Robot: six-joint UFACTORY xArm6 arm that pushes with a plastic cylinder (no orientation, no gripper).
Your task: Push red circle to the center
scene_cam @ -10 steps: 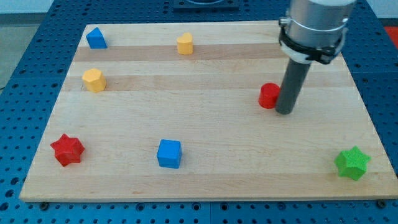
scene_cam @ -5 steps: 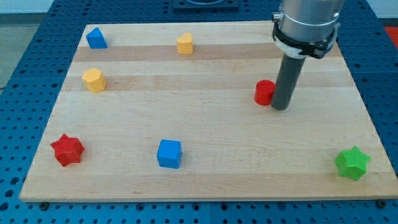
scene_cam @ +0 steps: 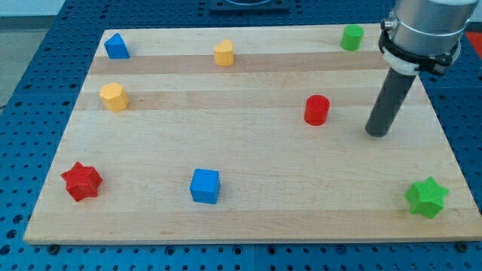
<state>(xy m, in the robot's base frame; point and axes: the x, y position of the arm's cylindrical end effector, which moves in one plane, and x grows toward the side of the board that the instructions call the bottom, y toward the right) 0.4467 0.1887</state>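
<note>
**Rod tip apart from red circle, right of centre**

Wooden bench (scene_cam: 248, 203) w/ small blocks. My tip (scene_cam: 376, 134) rests on the bench to the view's right of the red circle (scene_cam: 317, 110), a clear gap between them, not touching. No grasping tool here, just a plain rod, holding nothing. Red circle sits right of bench centre. Other blocks: green cylinder (scene_cam: 351, 37) top right, green star (scene_cam: 426, 197) bottom right, blue cube (scene_cam: 205, 186), red star (scene_cam: 81, 181).
</note>
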